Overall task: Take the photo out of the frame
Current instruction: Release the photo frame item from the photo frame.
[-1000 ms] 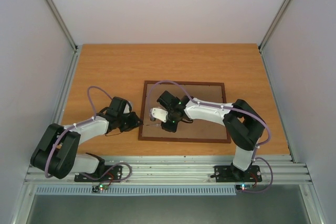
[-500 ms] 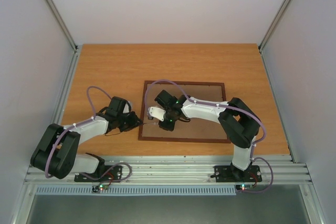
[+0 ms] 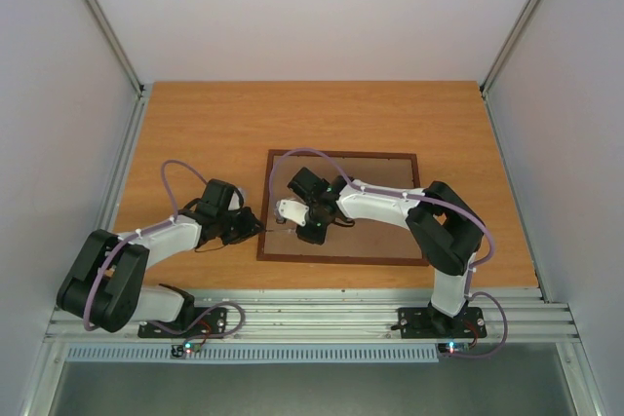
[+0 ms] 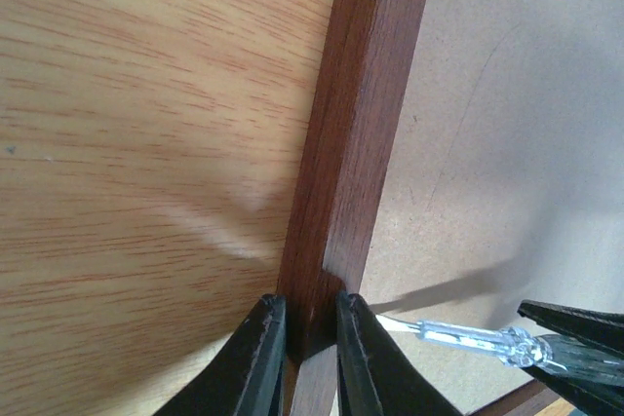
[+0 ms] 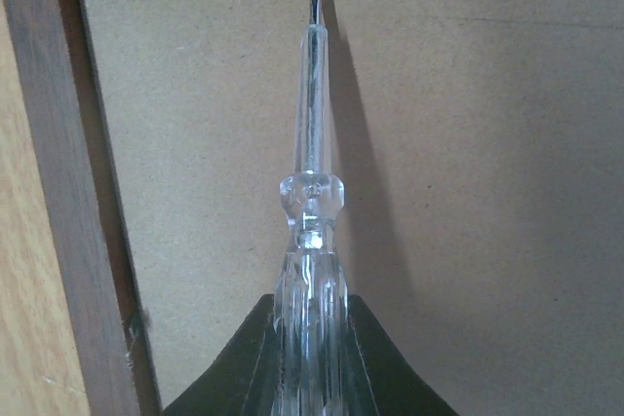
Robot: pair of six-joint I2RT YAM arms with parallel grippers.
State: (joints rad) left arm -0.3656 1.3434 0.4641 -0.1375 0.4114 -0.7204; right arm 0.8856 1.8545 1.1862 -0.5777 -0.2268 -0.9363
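My left gripper (image 4: 309, 307) is closed on the frame (image 4: 366, 85). One finger sits on the outer side of the left rail and one on the inner side, both pressed to the dark reddish wood at the part of the rail nearer my bases. The frame lies flat on the table (image 3: 214, 124) with its back upward, ahead of my right base and a little right of the table's middle.

Just beyond that grip, my right gripper (image 5: 310, 311) is clamped around the clear handle of a screwdriver (image 5: 310, 172). The tool points toward the rail I am holding. Its flat blade is over the hardboard back (image 5: 468, 143), close to the inside of a frame corner. I cannot tell from my wrist view whether the tip touches the board, though its shadow falls close beside the shaft.

The photo is hidden from me; only the brown board shows inside the rails. Past the frame's far rail, the orange-brown tabletop runs on.
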